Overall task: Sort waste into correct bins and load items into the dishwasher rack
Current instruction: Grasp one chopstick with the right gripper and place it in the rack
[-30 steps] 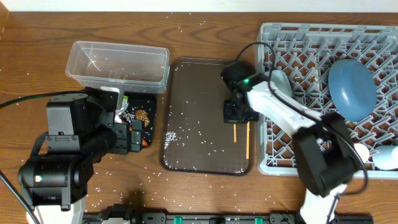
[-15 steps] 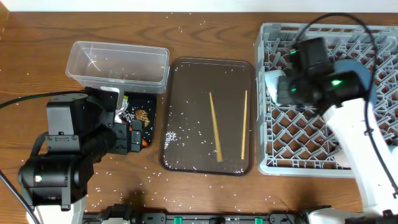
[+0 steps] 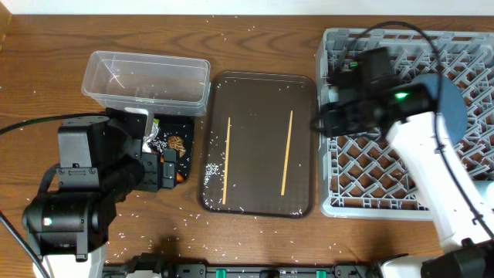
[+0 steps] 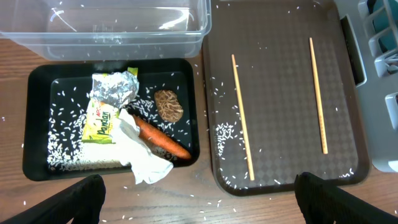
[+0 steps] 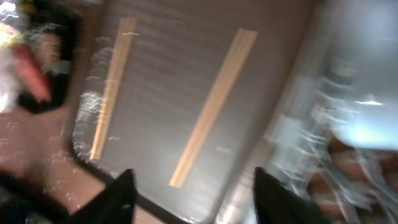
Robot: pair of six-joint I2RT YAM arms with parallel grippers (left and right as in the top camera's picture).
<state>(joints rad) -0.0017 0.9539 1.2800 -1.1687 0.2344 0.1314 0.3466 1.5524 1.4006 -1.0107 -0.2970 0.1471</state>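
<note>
Two wooden chopsticks (image 3: 227,161) (image 3: 286,152) lie apart and roughly parallel on the dark brown serving tray (image 3: 258,93). My right gripper (image 3: 328,120) hovers over the left edge of the grey rack (image 3: 386,166). In its blurred wrist view it is open (image 5: 196,199) with nothing between the fingers. The dark blue bowl (image 3: 455,108) stands in the rack, partly behind that arm. The black tray (image 4: 37,124) holds the wrapper (image 4: 109,106), tissue (image 4: 140,155), carrot (image 4: 161,140) and brown lump (image 4: 168,104). My left gripper (image 4: 199,205) is open above the table just in front of it.
The clear tub (image 3: 147,77) stands behind the black tray with only rice grains in it. Rice grains are scattered over the table, the serving tray and the black tray. The left arm's body (image 3: 85,177) covers most of the black tray in the overhead view.
My right gripper was shut low over the chopsticks on the serving tray; it has lifted away to the rack's left edge and opened. The chopsticks now lie farther left and wider apart.
</note>
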